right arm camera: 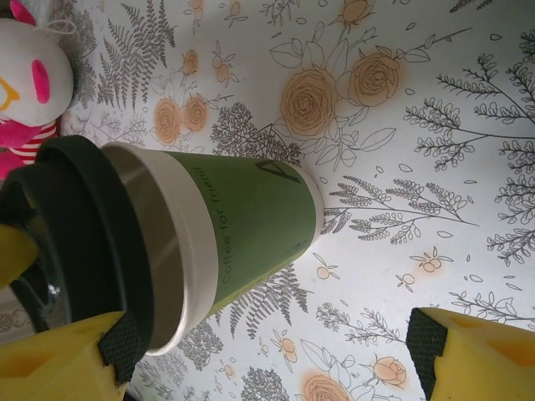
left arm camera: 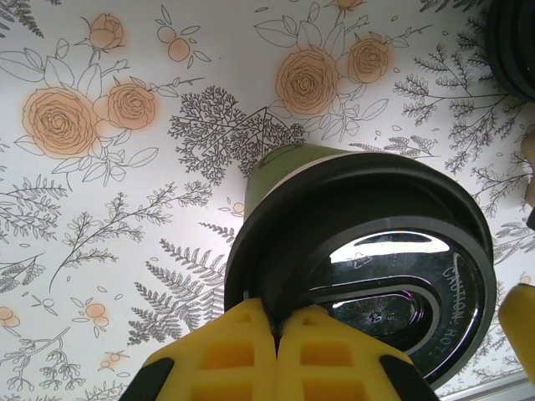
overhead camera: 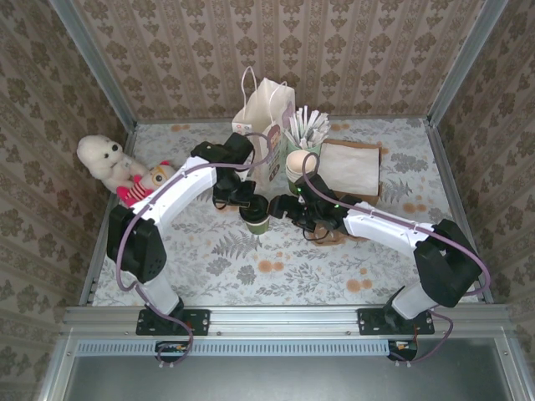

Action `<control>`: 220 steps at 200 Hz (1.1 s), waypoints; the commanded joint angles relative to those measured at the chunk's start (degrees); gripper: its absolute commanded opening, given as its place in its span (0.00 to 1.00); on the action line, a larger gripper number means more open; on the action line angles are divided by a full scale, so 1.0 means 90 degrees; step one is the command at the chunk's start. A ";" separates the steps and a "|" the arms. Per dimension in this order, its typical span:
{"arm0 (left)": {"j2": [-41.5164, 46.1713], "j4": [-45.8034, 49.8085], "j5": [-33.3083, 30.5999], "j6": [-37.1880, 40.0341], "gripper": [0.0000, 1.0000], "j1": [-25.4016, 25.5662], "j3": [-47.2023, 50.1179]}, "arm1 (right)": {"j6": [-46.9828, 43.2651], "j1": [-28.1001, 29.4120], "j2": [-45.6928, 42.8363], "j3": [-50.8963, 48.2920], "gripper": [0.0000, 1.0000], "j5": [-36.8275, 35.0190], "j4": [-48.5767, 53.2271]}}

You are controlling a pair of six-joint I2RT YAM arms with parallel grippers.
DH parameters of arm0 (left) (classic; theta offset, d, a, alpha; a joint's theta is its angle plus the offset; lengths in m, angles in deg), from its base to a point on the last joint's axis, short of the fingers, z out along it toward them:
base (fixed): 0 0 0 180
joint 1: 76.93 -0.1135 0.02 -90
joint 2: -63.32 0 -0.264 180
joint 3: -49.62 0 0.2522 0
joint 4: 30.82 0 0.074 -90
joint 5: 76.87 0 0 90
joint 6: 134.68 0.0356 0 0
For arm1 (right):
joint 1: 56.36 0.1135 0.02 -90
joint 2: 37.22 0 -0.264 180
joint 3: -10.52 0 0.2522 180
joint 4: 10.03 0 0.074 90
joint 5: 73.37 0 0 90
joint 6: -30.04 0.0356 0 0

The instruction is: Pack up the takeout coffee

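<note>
Best way: right gripper [right arm camera: 276,347] closing softly round green wall under lid, keeping takeout coffee [overhead camera: 257,219] upright, nothing spilling. Cup sitting mid table [overhead camera: 209,259], near white bag [overhead camera: 267,104], between both grippers. Right fingers standing wide apart, both to right of cup. Left gripper [left arm camera: 276,330] squeezing shut, looks like pinching lid rim, hard to be sure. Left arm bending down over cup; right arm reaching in low.

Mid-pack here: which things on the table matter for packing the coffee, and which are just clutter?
For the job:
- takeout coffee, green cup with black lid
- white paper bag with handles, likely where it goes

Lying about:
- stack of cream cups
- bundle of white sticks
- flat brown paper bag
- white plush toy
</note>
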 commanded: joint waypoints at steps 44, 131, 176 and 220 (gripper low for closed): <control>-0.0145 -0.0322 0.0247 0.0040 0.00 0.0039 0.0323 | 0.0054 -0.0020 0.0149 0.0205 0.86 0.0098 0.0134; -0.0323 -0.0449 0.0272 0.0032 0.00 0.0074 0.0591 | 0.0200 -0.0016 0.0143 0.0082 0.82 -0.0055 -0.0007; -0.0303 -0.0596 0.0316 0.0099 0.00 0.0063 0.0774 | 0.0188 -0.0017 0.0361 0.0146 0.83 0.0189 -0.0266; -0.0306 -0.0626 0.0433 0.0098 0.00 0.0068 0.0692 | 0.0220 0.0009 0.0536 0.0236 0.83 0.0306 -0.0236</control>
